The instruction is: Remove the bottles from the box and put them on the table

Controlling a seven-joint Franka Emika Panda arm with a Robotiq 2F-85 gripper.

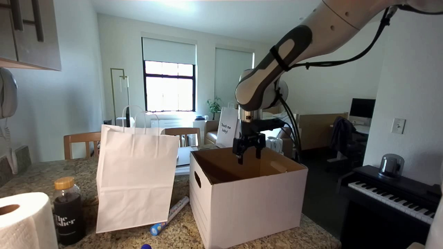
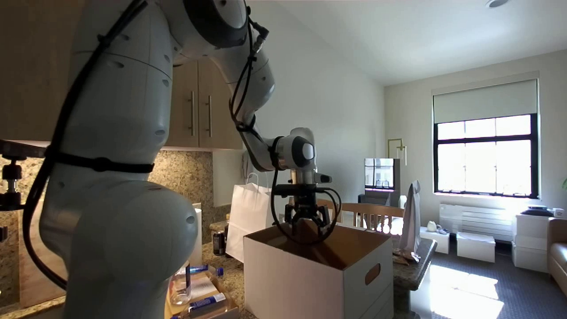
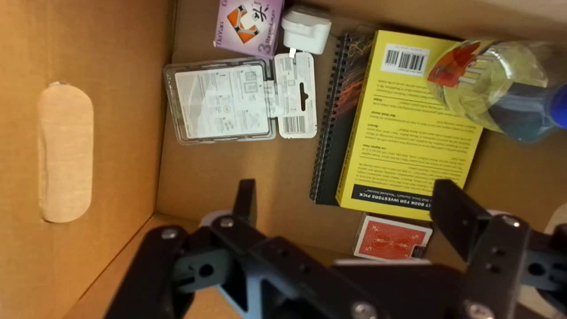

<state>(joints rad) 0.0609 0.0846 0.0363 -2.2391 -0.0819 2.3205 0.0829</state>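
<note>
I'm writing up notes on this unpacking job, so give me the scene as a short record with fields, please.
Box: white, open on top, standing on the speckled table
Contents include: blue-capped bottle, yellow book, spiral notebook, red card pack
Gripper: open, pointing down over the contents, holding nothing
Outside the box: clear, blue-labelled bottles in an exterior view, exact count unclear
Near the box: white paper bag

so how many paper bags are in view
2: in an exterior view, a plain bag left of the box, a lettered bag behind it; more may be hidden.
</note>
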